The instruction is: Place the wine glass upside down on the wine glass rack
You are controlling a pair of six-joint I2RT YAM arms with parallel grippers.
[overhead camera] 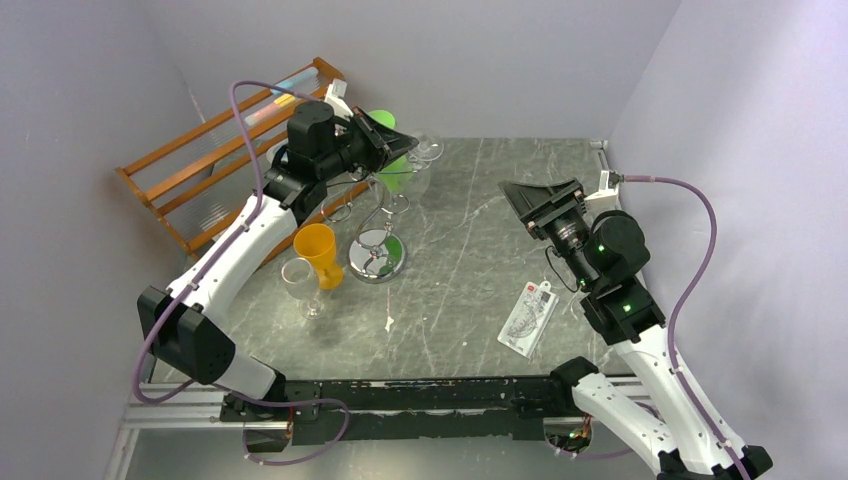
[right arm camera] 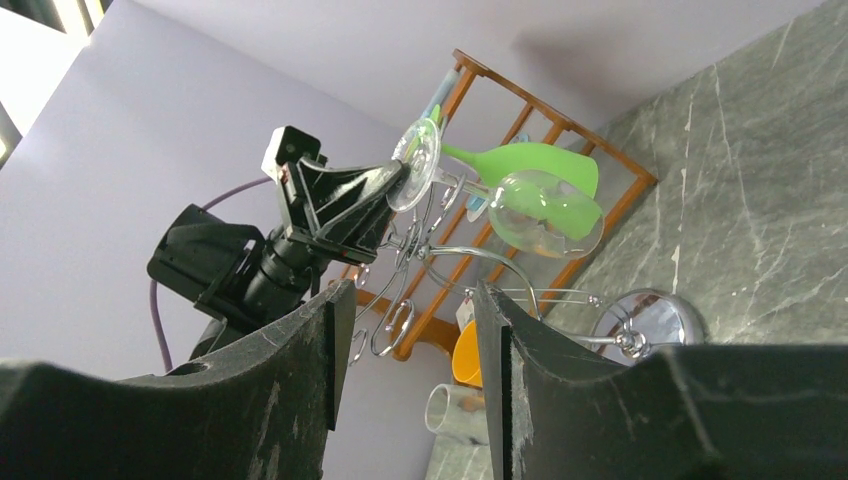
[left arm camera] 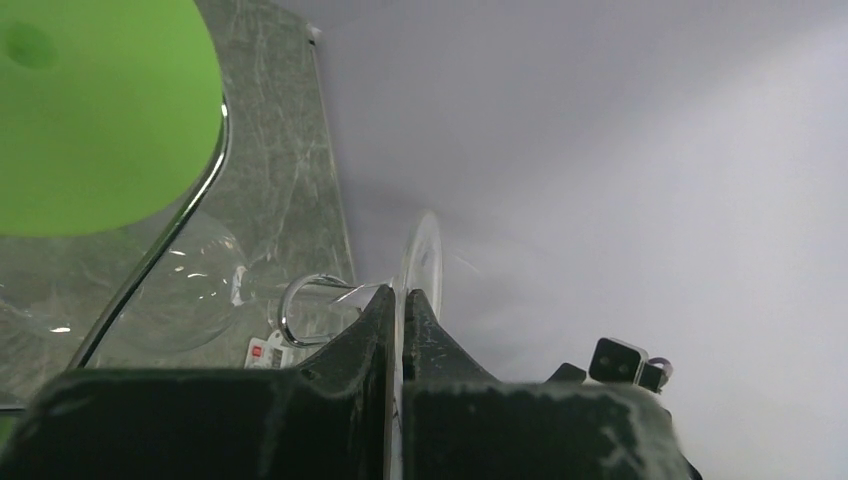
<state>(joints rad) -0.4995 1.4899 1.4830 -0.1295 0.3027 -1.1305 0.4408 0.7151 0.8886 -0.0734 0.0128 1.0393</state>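
Note:
My left gripper point(overhead camera: 400, 142) is shut on the round foot of a clear wine glass point(overhead camera: 429, 148), held high over the wine glass rack point(overhead camera: 377, 256), a chrome wire stand with a round shiny base. In the left wrist view the jaws point(left arm camera: 400, 296) pinch the foot's rim point(left arm camera: 421, 255). The stem runs through a curled chrome hook point(left arm camera: 300, 308) to the bowl point(left arm camera: 190, 295). The glass lies tilted, bowl lower, as the right wrist view point(right arm camera: 545, 215) shows. A green glass point(right arm camera: 525, 162) hangs on the rack beside it. My right gripper point(overhead camera: 525, 200) is open and empty, well to the right.
An orange glass point(overhead camera: 318, 255) and another clear glass point(overhead camera: 298, 277) stand left of the rack's base. A slanted brown wooden shelf rack point(overhead camera: 215, 155) leans at the back left wall. A white packet point(overhead camera: 528, 318) lies on the marble table near my right arm.

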